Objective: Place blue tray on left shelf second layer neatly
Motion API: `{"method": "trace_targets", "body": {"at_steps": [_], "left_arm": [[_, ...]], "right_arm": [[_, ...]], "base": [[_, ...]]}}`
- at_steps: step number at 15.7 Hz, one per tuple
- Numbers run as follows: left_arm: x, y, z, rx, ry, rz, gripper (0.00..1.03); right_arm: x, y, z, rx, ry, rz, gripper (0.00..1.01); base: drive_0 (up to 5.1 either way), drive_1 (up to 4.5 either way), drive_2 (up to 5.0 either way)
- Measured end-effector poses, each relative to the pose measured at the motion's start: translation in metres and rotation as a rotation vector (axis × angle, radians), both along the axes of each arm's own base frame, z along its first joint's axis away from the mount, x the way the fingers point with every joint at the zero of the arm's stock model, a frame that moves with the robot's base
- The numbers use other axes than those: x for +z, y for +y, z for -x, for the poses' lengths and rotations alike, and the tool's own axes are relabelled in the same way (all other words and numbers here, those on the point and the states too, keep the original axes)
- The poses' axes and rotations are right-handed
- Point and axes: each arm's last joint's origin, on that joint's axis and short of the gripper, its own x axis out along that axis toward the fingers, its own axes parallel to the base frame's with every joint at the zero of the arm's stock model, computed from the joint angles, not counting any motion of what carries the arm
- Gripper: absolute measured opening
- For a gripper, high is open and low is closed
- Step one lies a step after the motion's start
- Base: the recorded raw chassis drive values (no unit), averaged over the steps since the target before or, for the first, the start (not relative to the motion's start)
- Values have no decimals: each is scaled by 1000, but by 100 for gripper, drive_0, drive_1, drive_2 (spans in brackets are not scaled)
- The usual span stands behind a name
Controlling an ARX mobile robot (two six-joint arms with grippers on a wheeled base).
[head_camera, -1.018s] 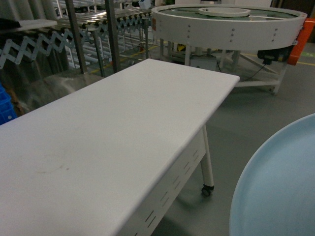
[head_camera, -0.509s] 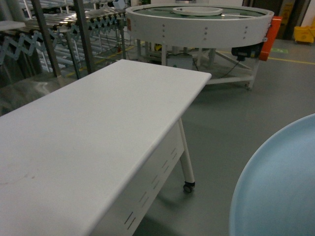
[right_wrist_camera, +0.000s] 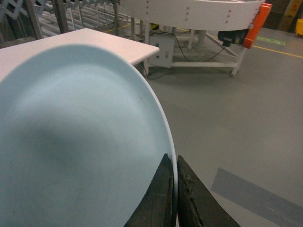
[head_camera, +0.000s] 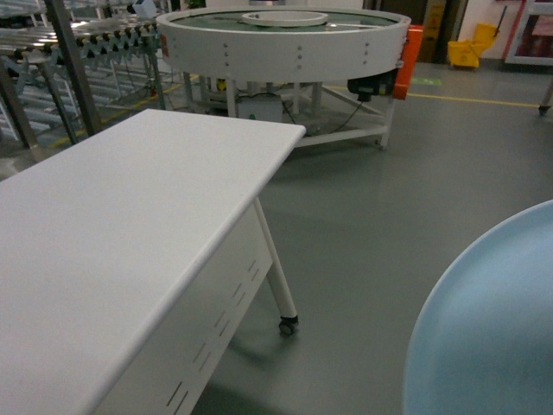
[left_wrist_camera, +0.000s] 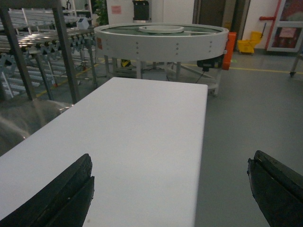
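The pale sky-blue shallow plastic tray (right_wrist_camera: 80, 137), pinched by its rim at lower frame by the closed right gripper (right_wrist_camera: 175, 189), could be tipped loose if jolted, while the left gripper (left_wrist_camera: 170, 189) is held open and empty.

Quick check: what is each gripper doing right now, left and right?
Left gripper: open, fingers wide apart, holding nothing.
Right gripper: closed on the rim of the blue tray.

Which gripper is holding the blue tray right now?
The right gripper: its jaws are pinched on the rim of the blue tray. The left gripper is spread wide open with nothing between its fingers, above the white table.
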Motion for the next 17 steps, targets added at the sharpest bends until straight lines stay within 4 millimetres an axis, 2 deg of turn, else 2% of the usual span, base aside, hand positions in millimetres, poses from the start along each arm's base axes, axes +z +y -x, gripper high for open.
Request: {"method": "trace_targets", "body": {"at_steps": [17], "left_arm": [[0,0,0,0,0,0,98]], "right_arm": [[0,0,0,0,0,0,2]], "base": [[-153,-153,-153]]}}
